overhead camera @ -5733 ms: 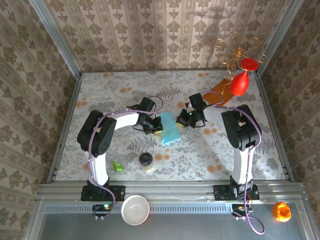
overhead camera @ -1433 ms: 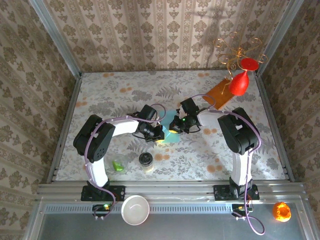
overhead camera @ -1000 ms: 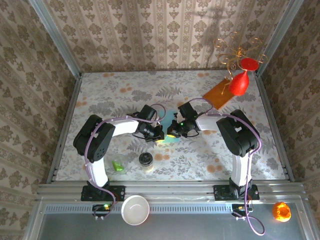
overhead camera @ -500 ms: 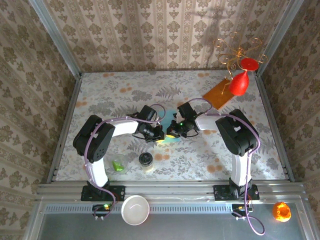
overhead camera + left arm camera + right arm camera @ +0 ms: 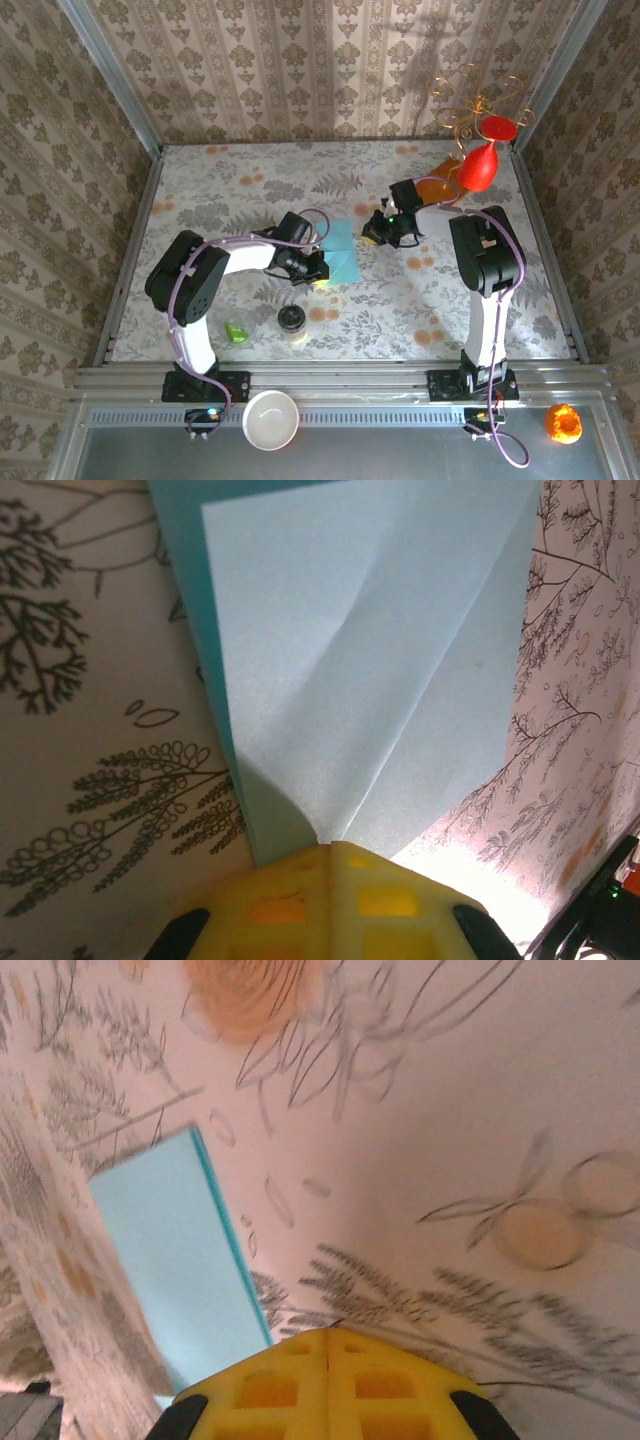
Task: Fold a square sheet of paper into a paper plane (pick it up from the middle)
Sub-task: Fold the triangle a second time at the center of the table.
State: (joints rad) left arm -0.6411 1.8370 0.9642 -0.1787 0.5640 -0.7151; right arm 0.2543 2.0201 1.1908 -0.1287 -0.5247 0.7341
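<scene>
The square sheet of paper point(image 5: 343, 252) lies mid-table, light blue and partly folded, with creased flaps on top point(image 5: 380, 660). My left gripper point(image 5: 318, 268) is shut, its yellow fingertips point(image 5: 330, 845) pressed on the sheet's near edge where two folds meet. A flap beside the tips lifts slightly. My right gripper point(image 5: 372, 234) is shut too and hovers over bare tabletop just right of the sheet. In the right wrist view its tips point(image 5: 328, 1332) stand a little apart from the paper's edge point(image 5: 170, 1260). No finished paper plane shape is in view.
An orange-brown sheet point(image 5: 435, 188) lies at the back right under a red glass-shaped ornament point(image 5: 480, 165) and a gold wire stand point(image 5: 475, 105). A dark jar point(image 5: 292, 320) and a small green piece point(image 5: 236, 331) sit near the front. A white bowl point(image 5: 271, 418) rests on the near rail.
My right gripper has drawn back to the right, off the sheet, leaving more of the blue paper uncovered. The left gripper has stayed pressed on the sheet.
</scene>
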